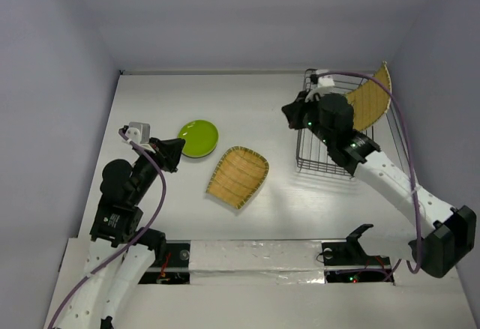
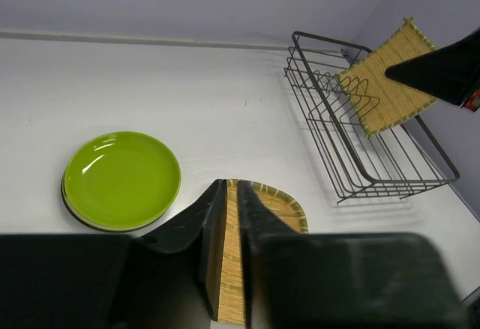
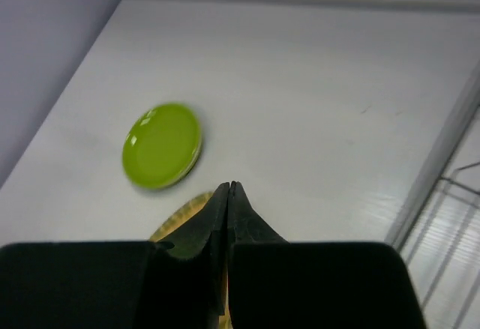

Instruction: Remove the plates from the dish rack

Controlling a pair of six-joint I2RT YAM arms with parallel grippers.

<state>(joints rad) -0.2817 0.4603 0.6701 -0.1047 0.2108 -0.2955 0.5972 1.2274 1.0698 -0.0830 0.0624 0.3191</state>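
The dark wire dish rack (image 1: 319, 168) stands at the back right and also shows in the left wrist view (image 2: 330, 40). One woven straw-yellow plate (image 1: 370, 98) leans in its far end (image 2: 390, 82). A second woven plate (image 1: 238, 176) lies flat on the table mid-scene (image 2: 281, 205). A lime green plate (image 1: 198, 138) tops a low stack to its left (image 2: 120, 179) (image 3: 162, 145). My left gripper (image 1: 174, 153) hovers left of the flat woven plate, jaws a narrow gap apart and empty (image 2: 232, 183). My right gripper (image 1: 289, 112) is shut and empty just left of the rack (image 3: 228, 184).
Pale walls close the table on the left, back and right. The right arm (image 1: 390, 175) reaches diagonally over the rack. A foil-covered strip (image 1: 255, 258) runs along the near edge between the arm bases.
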